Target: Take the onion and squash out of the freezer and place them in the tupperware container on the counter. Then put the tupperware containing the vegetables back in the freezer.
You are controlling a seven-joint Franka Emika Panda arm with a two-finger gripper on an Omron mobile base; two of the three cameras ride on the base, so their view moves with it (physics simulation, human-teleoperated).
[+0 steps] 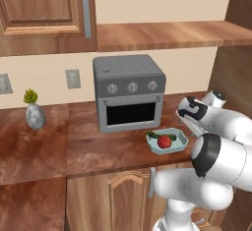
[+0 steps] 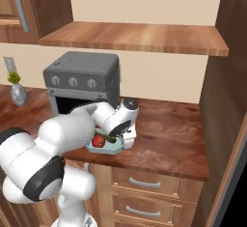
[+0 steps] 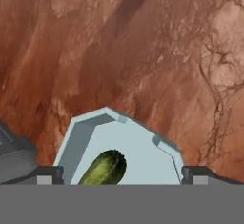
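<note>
Two vegetables already lie in the tupperware (image 1: 181, 142): the onion (image 1: 165, 141) and, behind it, the squash (image 1: 160, 135). The tray sits on the counter (image 1: 98, 146) just in front of the toaster oven (image 1: 129, 91), toward its right corner. The gripper (image 3: 121, 175) hangs just above the tray with its fingers spread wide and nothing between them; the hand view shows the squash's tip below, between the two fingertips (image 3: 47, 174).

The remaining step looks like grasping the tray and carrying it to the freezer. The risks, as I judge them:
- a grip on the thin raised rim could slip, tilting the tray so the round onion rolls out;
- closing over the squash instead of the rim would lift the vegetable alone;
- a push on the light tray could slide it against the oven or toward the counter edge.

The oven stands close behind the tray and limits approach from that side. A small vase (image 1: 34, 114) with a plant sits well to the left, out of the way. An upper shelf (image 2: 135, 37) runs overhead, so a high lift needs care.
</note>
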